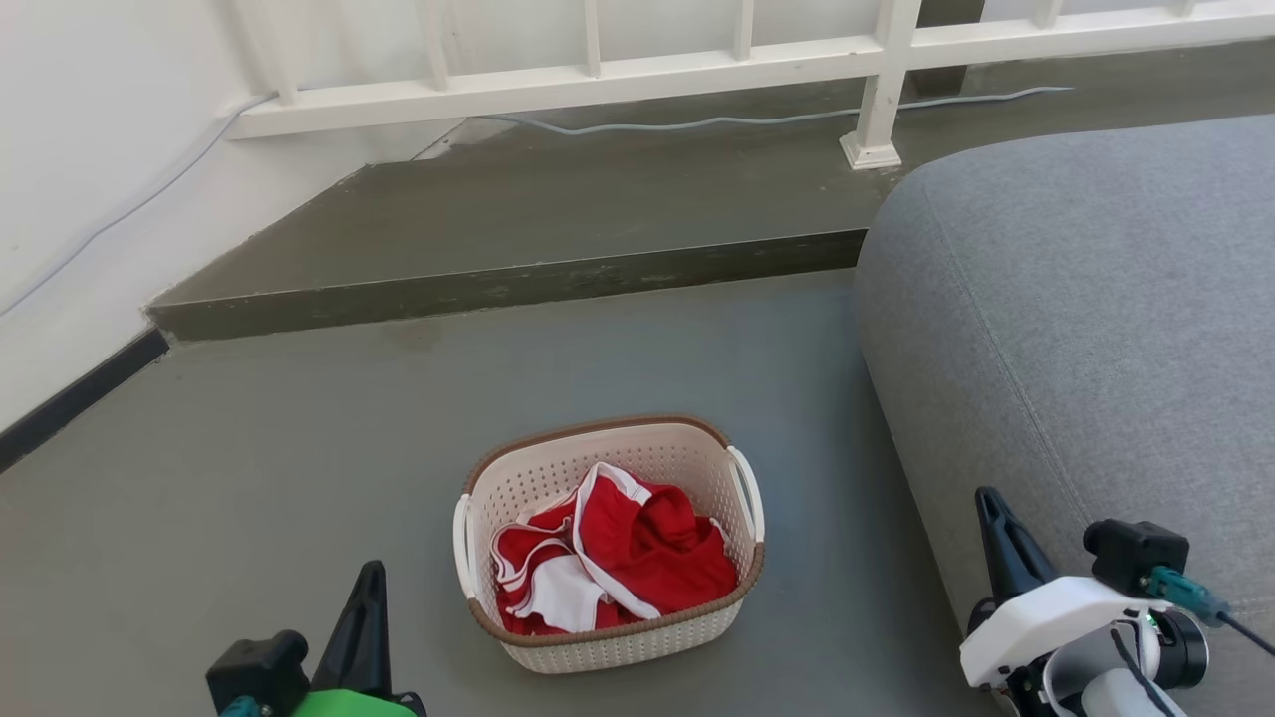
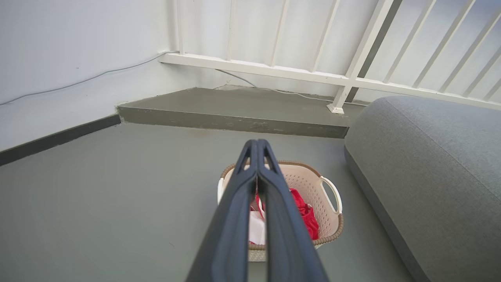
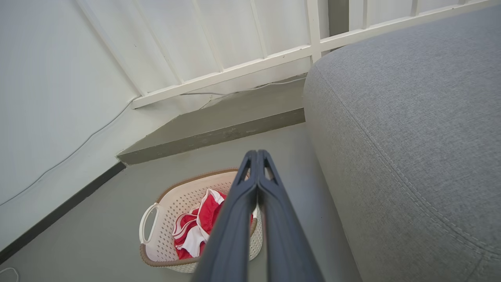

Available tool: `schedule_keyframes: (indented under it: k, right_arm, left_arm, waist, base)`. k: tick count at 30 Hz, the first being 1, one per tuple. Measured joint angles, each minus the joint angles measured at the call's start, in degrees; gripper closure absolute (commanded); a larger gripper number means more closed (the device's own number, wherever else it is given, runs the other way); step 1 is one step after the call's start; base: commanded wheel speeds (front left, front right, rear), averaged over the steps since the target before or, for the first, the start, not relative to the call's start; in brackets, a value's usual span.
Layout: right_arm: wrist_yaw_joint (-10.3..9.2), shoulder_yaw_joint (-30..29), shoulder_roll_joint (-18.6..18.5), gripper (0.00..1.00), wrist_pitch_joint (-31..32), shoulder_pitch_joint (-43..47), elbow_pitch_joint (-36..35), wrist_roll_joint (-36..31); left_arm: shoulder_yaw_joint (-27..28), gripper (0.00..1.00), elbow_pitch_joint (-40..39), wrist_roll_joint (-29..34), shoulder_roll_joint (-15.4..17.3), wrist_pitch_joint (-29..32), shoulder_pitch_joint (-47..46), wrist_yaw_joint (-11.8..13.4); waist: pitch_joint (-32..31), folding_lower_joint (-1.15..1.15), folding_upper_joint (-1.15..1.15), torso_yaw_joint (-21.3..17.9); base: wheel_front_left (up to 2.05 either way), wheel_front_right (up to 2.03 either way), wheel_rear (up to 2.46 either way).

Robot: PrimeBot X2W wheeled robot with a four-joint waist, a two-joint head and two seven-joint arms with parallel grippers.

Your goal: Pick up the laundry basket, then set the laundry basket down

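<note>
**Task item.** The laundry basket [image 1: 618, 642] stands upright on the grey floor [image 1: 249, 478]. It is well short of the raised step [image 1: 558, 199] that edges the floor at the far side, and near the rounded side of the grey upholstered seat [image 1: 1096, 319], with a strip of bare floor between them. The basket has cream perforated walls and a brown woven-look rim. A white handle is fitted on each short side: the left handle [image 1: 461, 546] and the right handle [image 1: 749, 493]. Red-and-white clothes [image 1: 647, 558] lie crumpled inside, below rim level.

**Left pincer.** The left pincer [image 2: 257, 147] has its two dark fingers pressed together along their length and grips nothing. In the head view it is at the lower left, beside the basket's left handle but apart from it.

**Right pincer.** The right pincer [image 3: 257, 154] is likewise closed tip to tip and empty. In the head view it is at the lower right, in front of the seat and well apart from the basket.

**Surroundings.** A white railing [image 1: 598, 75] runs along the back of the step. A pale cable [image 1: 697, 122] lies on the step below it. A black baseboard [image 1: 70, 398] borders the floor's left edge under the white wall [image 1: 90, 129].
</note>
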Motion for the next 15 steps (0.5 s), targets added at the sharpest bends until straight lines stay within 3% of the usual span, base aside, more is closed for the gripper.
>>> schedule_keyframes:
  k: [15]
  right_arm:
    - [2.02,-4.31,1.54,1.0,3.22,-0.17,-0.44,11.28]
  left_arm:
    - [3.54,1.0,0.3,-12.94,-0.24,3.04,-0.14,-1.88]
  waist:
    - [0.4,0.0,0.0,0.57]
  base:
    - [0.0,0.0,0.0]
